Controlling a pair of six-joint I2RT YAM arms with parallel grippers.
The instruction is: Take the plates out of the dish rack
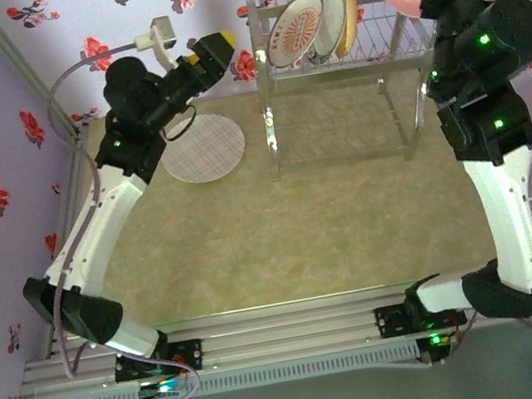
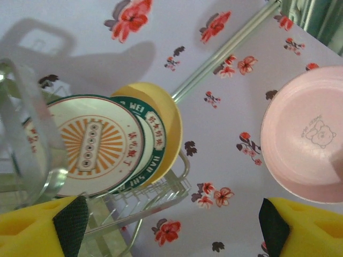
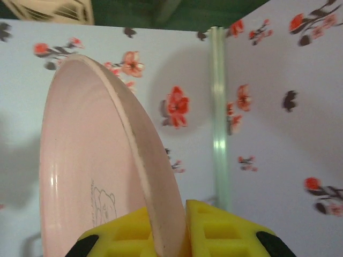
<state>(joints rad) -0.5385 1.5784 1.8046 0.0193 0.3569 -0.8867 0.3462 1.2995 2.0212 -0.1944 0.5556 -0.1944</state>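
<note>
We are pinching the round pink plate (image 3: 96,160) by its rim in the nearly shut right gripper (image 3: 170,230), raised on edge near the right end of the shiny wire dish rack (image 1: 392,38); the left gripper (image 1: 219,43) is gaping empty, nearer the orange-rayed white plate (image 1: 295,31), teal-rimmed plate (image 1: 328,17) and yellow plate (image 1: 344,0), all standing upright at the rack's left end.

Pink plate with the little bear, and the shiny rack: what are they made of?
The pink plate looks like plastic or melamine, though it could be glazed ceramic. It is smooth and evenly coloured, with a soft sheen and a faint printed bear. The dish rack looks like metal wire, probably chromed or polished steel, because its thin silver rods catch bright glints.
</note>
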